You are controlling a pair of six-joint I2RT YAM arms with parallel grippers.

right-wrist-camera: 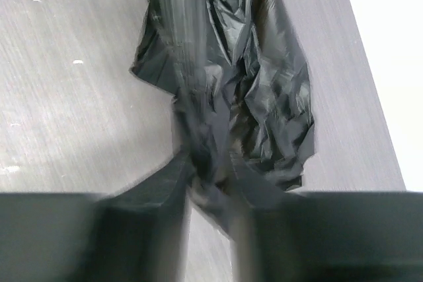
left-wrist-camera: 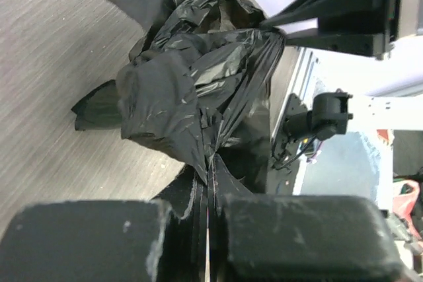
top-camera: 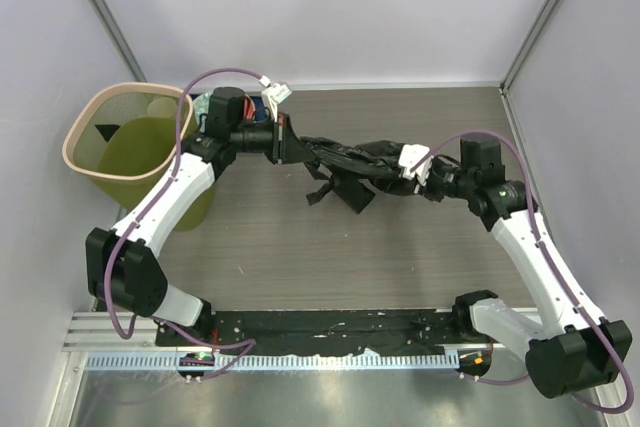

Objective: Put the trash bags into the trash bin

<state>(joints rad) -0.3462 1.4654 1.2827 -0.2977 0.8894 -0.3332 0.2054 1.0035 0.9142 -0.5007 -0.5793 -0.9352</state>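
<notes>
A crumpled glossy black trash bag (top-camera: pixel 348 169) hangs stretched between my two grippers above the table. My left gripper (top-camera: pixel 292 143) is shut on its left end; in the left wrist view the film (left-wrist-camera: pixel 192 90) runs pinched into the shut jaws of the left gripper (left-wrist-camera: pixel 210 183). My right gripper (top-camera: pixel 408 171) is partly open at its right end; the right wrist view is blurred, with the bag (right-wrist-camera: pixel 264 90) gathered between the fingers of the right gripper (right-wrist-camera: pixel 211 179). The olive-green trash bin (top-camera: pixel 112 130) with a beige rim stands at the far left, left of my left gripper.
White walls close the table at the back and both sides. A black strip and metal rail (top-camera: pixel 330 332) run along the near edge between the arm bases. The bin stands beside the left arm's forearm (top-camera: pixel 170 197).
</notes>
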